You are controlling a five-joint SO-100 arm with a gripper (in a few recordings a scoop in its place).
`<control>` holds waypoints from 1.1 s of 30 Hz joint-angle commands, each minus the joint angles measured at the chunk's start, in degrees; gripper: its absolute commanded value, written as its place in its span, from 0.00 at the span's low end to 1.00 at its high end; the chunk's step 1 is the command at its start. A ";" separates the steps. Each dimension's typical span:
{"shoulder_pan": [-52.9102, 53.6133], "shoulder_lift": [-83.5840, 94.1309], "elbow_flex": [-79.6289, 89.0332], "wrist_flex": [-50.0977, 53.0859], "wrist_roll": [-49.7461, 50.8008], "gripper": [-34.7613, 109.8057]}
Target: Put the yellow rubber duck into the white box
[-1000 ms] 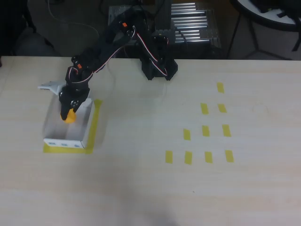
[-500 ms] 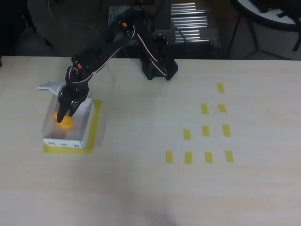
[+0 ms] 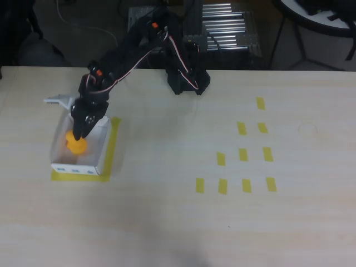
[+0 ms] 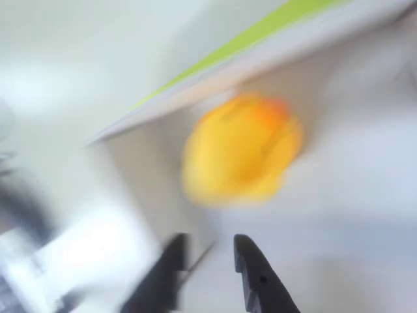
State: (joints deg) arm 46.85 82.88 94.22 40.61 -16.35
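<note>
Placement appeared complete at this moment. The yellow rubber duck (image 3: 76, 144) lay on the floor of the white box (image 3: 95, 157), toward the left wall in the overhead view; the wrist view, though blurred, showed it (image 4: 240, 149) against a box wall, clear of the gripper (image 4: 210, 261).

The gripper (image 3: 79, 133) hung just above the duck inside the box outline. In the wrist view both dark fingertips (image 4: 251, 264) stood apart with a narrow gap between them and nothing held; the duck sat beyond them, so the grasp was judged released.

Step in hand: letting go and clearing the box. The next move would call for a straight lift, so that the fingers neither nudged the duck nor caught the thin wall on the right.

Surroundings:
- Yellow tape frame (image 3: 112, 146) bordered the box along its right and front sides.
- 10 short yellow tape strips (image 3: 243, 154) lay well apart on the right of the table (image 3: 167, 222).
- The arm's black base (image 3: 186, 80) stood at the far table edge.
- A small white mount fixed to the gripper projected at the box's far left corner, beside the arm.

No obstruction lay above the box. The sole hazard noted was the nearness of the box walls to the fingers.
</note>
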 commanded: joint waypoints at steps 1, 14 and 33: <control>-8.26 23.73 -3.43 6.06 7.29 0.24; -45.00 78.22 39.64 9.49 27.69 0.24; -47.02 108.19 79.89 22.41 30.59 0.24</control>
State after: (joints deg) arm 0.35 187.38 172.53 59.77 12.83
